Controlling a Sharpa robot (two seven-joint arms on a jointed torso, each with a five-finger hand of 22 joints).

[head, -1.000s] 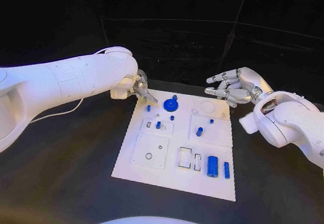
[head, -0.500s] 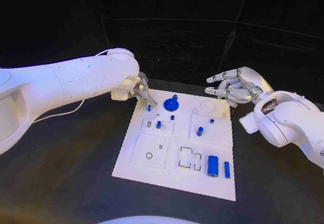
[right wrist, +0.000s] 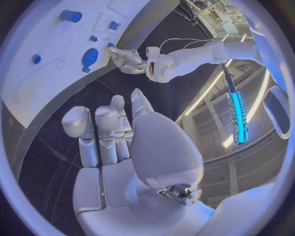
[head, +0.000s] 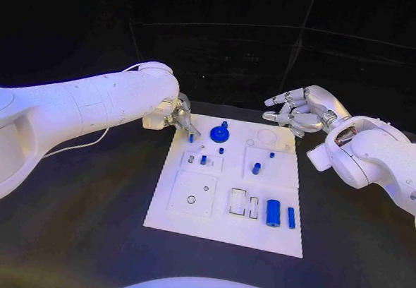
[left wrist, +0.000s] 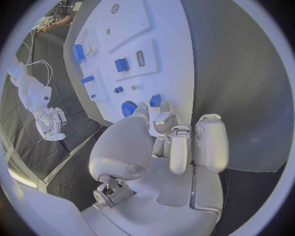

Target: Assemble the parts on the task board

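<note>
**Inspector:** Board (head: 220,231) sits at the frame's centre, unmoved over the last second. Most blue parts are seated in it or lying on it.

**Clerk:** The hands?

**Inspector:** Left hand (head: 178,117), upper left of the board, hovers over the board's top-left corner. Its fingertips are drawn together, and the wrist view shows a small blue peg (head: 189,139) at their tips. I judge it not yet gripped. Right hand (head: 299,109) hangs off the board's upper right as before, fingers loosely bent and apart, holding nothing.

**Clerk:** What has changed?

**Inspector:** Not the peg. A second ago it was already showing under the left hand. It still shows just below the fingertips, on the top-left corner and left of the blue disc (head: 220,128).

**Clerk:** Meaning?

**Inspector:** In my judgement, the left hand is reaching to grasp the peg. The peg stands on the board.

**Clerk:** Orientation?

**Inspector:** Its long axis runs near vertical in the frame, lower end on the board. It is too small to judge any tilt.
</note>
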